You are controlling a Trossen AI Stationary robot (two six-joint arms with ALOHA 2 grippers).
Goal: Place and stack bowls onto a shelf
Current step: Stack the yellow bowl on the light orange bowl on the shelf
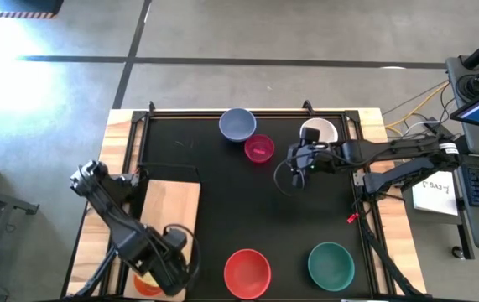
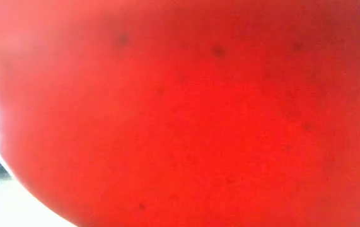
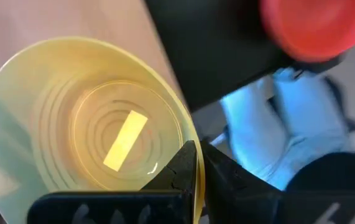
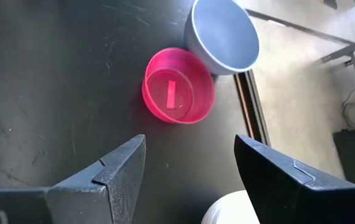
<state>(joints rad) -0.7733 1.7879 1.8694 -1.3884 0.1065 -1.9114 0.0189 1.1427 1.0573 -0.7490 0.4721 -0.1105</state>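
red bowl (image 2: 180,113) fills low view | left fingers (image 3: 193,180) pinch translucent yellow bowl (image 3: 84,124) rim | right fingers (image 4: 124,168) spread

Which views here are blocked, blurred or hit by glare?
Low view: filled by the blurred side of the red bowl. High view: glare on the floor at top left. Left wrist view: yellow bowl sharp, background blurred. Right wrist view: clear, pink bowl sharp.

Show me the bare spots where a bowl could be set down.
Free: the shelf end away from the left gripper; the black tabletop between shelf, magenta bowl and red bowl. Crowded: the far edge, where blue-grey bowl, magenta bowl, white bowl and right gripper cluster.
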